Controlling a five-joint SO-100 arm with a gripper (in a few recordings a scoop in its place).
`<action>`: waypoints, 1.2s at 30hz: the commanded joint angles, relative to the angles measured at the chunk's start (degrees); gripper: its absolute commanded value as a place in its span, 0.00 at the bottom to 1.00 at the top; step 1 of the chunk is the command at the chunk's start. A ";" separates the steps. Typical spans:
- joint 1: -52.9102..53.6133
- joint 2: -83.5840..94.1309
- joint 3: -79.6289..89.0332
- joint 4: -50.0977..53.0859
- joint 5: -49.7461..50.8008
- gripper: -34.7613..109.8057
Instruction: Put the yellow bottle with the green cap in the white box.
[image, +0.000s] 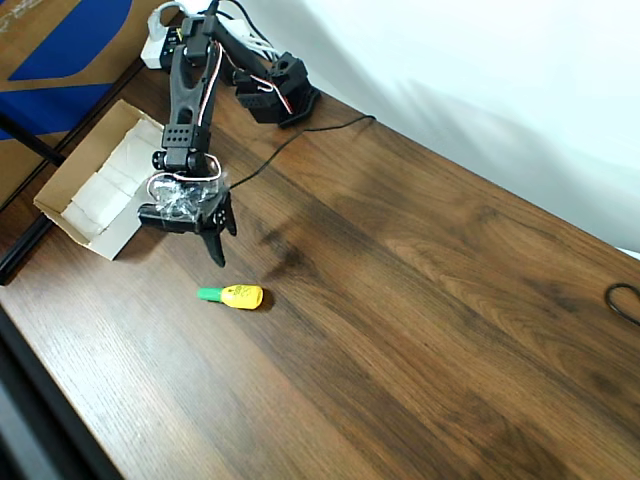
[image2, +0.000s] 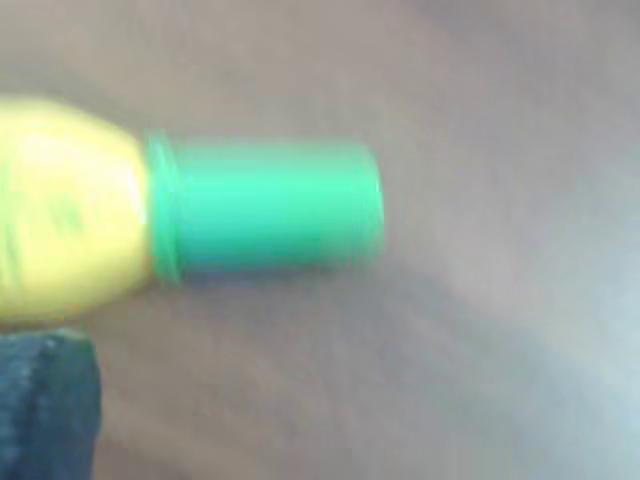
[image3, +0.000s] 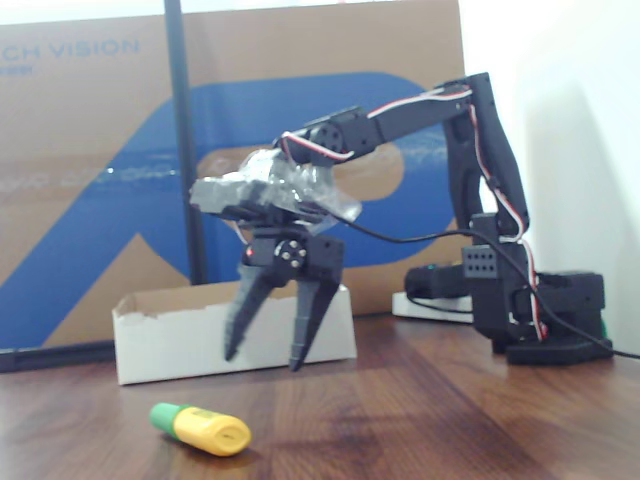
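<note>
Yellow bottle: one, on table; white box: one; gripper open, empty.

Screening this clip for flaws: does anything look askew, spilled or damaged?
Nothing spilled or broken. The yellow bottle lies on its side on the table, apart from the white box; the gripper hangs open above it.
</note>
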 joint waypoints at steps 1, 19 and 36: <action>-0.09 5.10 -0.97 3.69 0.26 0.45; 5.71 -7.12 -16.70 6.77 -0.09 0.45; 6.42 -15.47 -24.96 1.32 5.80 0.44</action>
